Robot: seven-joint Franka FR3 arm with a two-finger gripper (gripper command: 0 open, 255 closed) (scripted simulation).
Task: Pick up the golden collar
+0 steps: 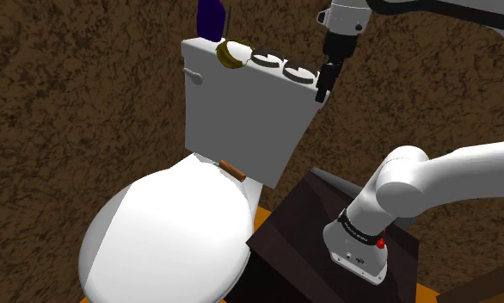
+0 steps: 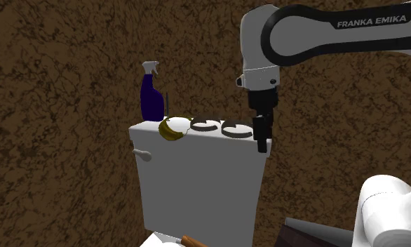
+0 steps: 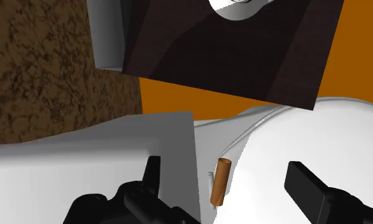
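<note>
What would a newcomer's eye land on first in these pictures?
A white toilet with a boxy tank stands against a mottled brown wall. On the tank sit a golden collar, two dark rings and a dark blue spray bottle. The black gripper, fingers apart, hangs at the tank's end opposite the bottle.

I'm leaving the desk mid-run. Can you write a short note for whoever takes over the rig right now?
Pincer: open, empty, pointing down at the tank's end, on the shoulder view's right.
Gold collar: lying on the tank lid near the other end, beside the blue spray bottle. Two dark rings lie between it and the pincer.
Done: nothing grasped yet.
Left: probably move over the dark rings to the collar, lower, shut on it, lift.
</note>
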